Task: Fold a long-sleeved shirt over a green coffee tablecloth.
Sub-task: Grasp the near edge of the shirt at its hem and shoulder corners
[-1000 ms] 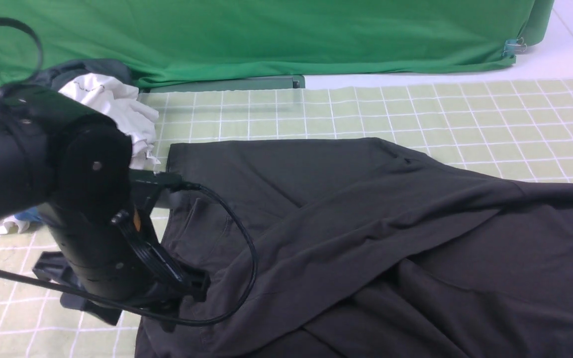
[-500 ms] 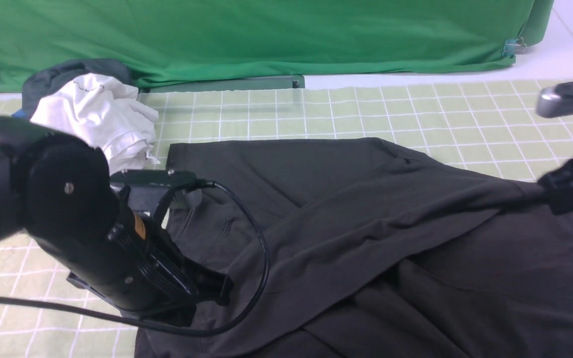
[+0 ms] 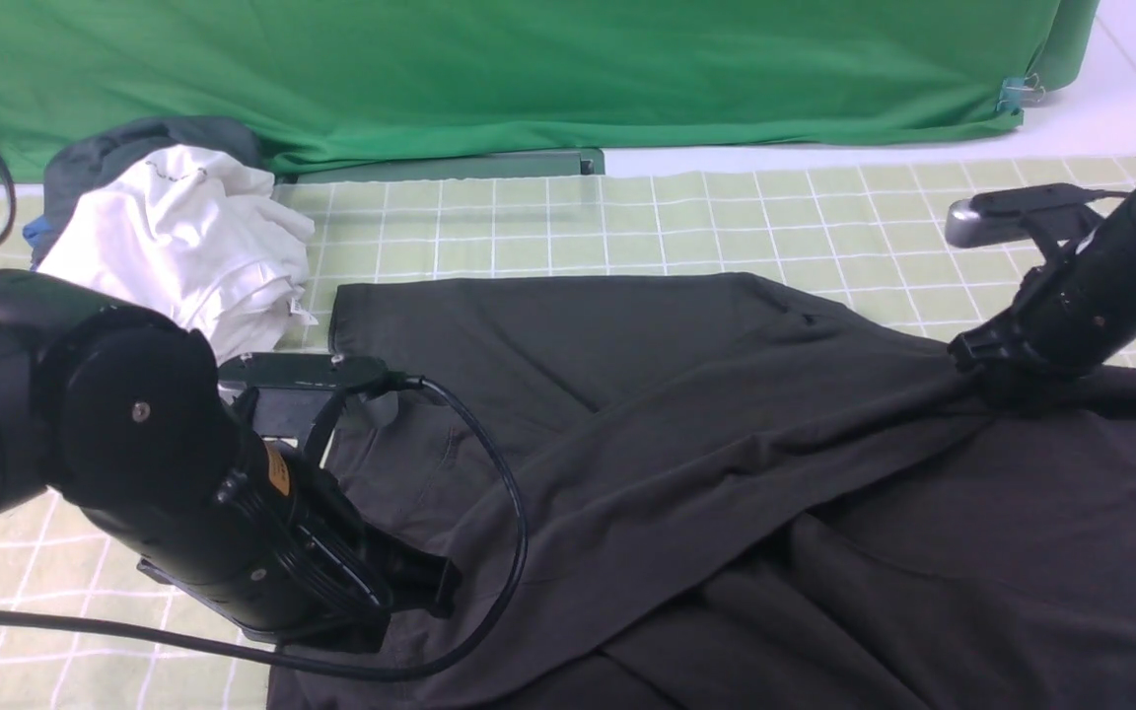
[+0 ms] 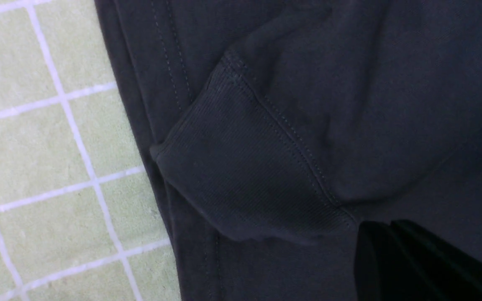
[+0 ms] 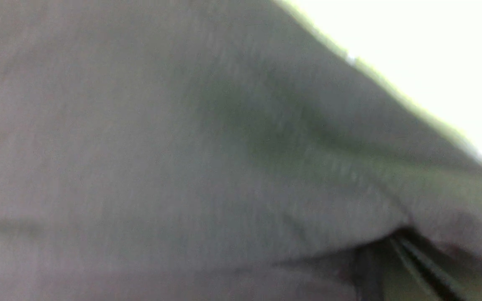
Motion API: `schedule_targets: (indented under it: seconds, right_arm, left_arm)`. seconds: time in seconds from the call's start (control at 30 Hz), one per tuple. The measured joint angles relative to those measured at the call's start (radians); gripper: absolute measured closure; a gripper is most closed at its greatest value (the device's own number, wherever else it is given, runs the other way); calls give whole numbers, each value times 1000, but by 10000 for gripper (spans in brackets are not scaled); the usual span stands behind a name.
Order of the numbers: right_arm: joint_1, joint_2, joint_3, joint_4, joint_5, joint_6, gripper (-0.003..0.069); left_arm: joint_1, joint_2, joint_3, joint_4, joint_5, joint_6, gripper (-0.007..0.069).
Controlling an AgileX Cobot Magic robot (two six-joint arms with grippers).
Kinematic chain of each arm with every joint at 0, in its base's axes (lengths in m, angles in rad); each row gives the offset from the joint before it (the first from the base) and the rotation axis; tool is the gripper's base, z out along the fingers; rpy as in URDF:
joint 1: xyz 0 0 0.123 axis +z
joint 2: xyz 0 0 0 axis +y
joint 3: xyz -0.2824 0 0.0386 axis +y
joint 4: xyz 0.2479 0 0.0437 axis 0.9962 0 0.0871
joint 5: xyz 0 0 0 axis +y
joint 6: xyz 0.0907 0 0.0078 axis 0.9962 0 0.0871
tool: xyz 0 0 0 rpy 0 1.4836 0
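The long-sleeved shirt (image 3: 726, 463), black and rumpled, is spread over the green coffee tablecloth (image 3: 824, 217), with a sleeve folded diagonally across its body. No logo shows. My left gripper (image 3: 425, 587) is low on the shirt's left side. In the left wrist view its dark fingers lie together (image 4: 377, 230), just off the ribbed cuff (image 4: 245, 167), which lies flat on the shirt. My right gripper (image 3: 982, 360) is down on the shirt's right shoulder area. In the blurred right wrist view cloth is bunched over it (image 5: 391, 242).
A pile of white (image 3: 193, 237), grey (image 3: 134, 138) and blue (image 3: 31, 234) garments sits at the back left. A plain bright green sheet (image 3: 529, 69) hangs along the back. My left arm's cable (image 3: 509, 513) loops over the shirt.
My right arm has come in from the right edge and dropped onto the shirt's shoulder. My left arm has shifted slightly right, uncovering more of the garment pile.
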Motion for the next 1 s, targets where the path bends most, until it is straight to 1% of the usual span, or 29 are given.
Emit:
schedule_targets:
  seconds: [0.13,0.2,0.3,0.43,0.53,0.7,0.73,0.77,0.8,0.83,0.87,0.9,1.0]
  right_arm:
    - [-1,3,-27,-4,-110,-5,645]
    - [-5,3,-53,-18,-138,-5,643]
    - [-12,3,-89,-23,-125,-6,640]
    - [-27,-17,-150,-26,22,-6,635]
    - [-35,-94,-138,-29,118,-8,634]
    - [-35,-288,-12,-31,167,-26,660]
    - [-35,-377,66,-31,186,-27,661]
    - [-35,-413,102,-29,203,-27,661]
    - [-35,-422,112,-29,206,-27,661]
    - [-35,-493,191,-17,231,-29,661]
    - [-35,-493,191,-16,233,-29,661]
    - [-35,-549,261,-8,244,-30,661]
    - [-35,-600,325,-4,253,-31,661]
  left_arm:
    - [0,0,0,-1,-1,0,614]
    - [0,0,0,-4,-1,0,614]
    - [0,0,0,-7,-1,0,613]
    - [0,-18,0,-8,30,0,613]
    - [0,-60,7,0,83,-6,613]
    - [0,-137,82,12,143,-76,613]
    - [0,-164,136,12,172,-115,613]
    - [0,-173,170,12,184,-131,613]
    - [0,-173,176,12,184,-134,613]
    - [0,-181,229,15,197,-146,613]
    - [0,-182,235,14,197,-147,612]
    - [0,-184,283,16,197,-156,610]
    - [0,-184,315,18,196,-161,594]
